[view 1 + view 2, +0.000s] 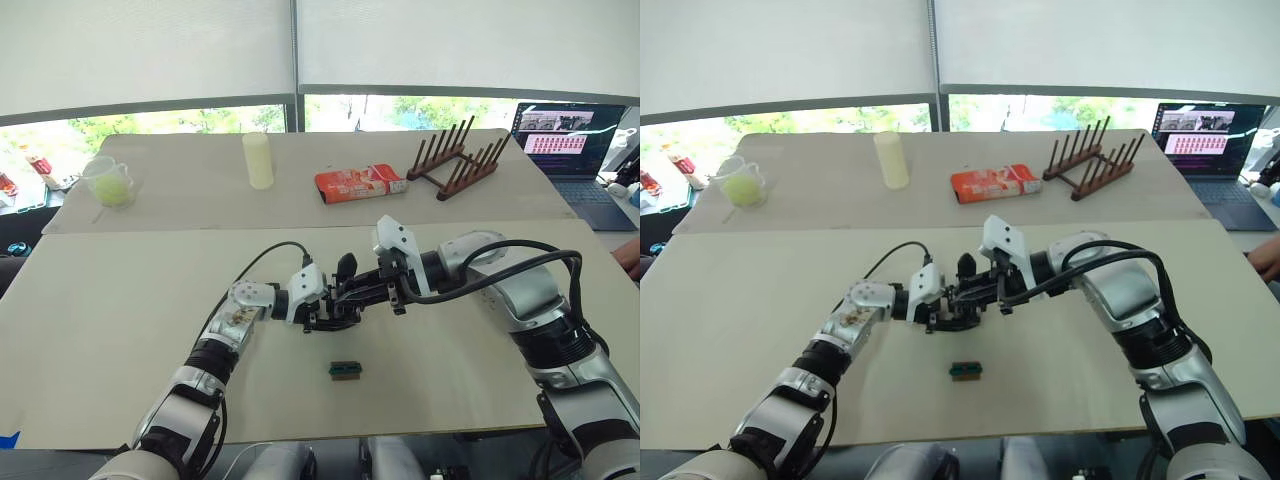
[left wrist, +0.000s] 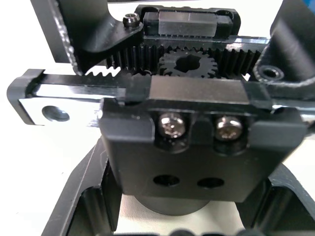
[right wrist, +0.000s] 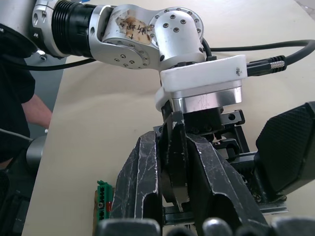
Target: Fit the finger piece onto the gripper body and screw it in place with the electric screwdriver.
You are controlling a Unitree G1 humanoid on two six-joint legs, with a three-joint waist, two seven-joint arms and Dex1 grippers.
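Two-handed hold on the gripper body (image 1: pixel 335 312), just beyond the green block (image 1: pixel 345 370). Looks rigid and dense, with an exposed rack and gear; best gripped at the solid base, clear of the teeth. Clamped so in the left gripper (image 1: pixel 322 318). Pinched narrow in the right gripper (image 1: pixel 362 293): the finger piece (image 3: pixel 174 157), likely light, slick, tapered.

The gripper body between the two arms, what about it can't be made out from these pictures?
- Gripper body: in the eye views both pincers crowd it, hiding its base and linkages.
- Left wrist view: its outer parts are cut off by the edges.
- Right pincer: its fingers close on a dark part that they mostly cover, so it cannot be identified.
- Small green block: too small to read its details.
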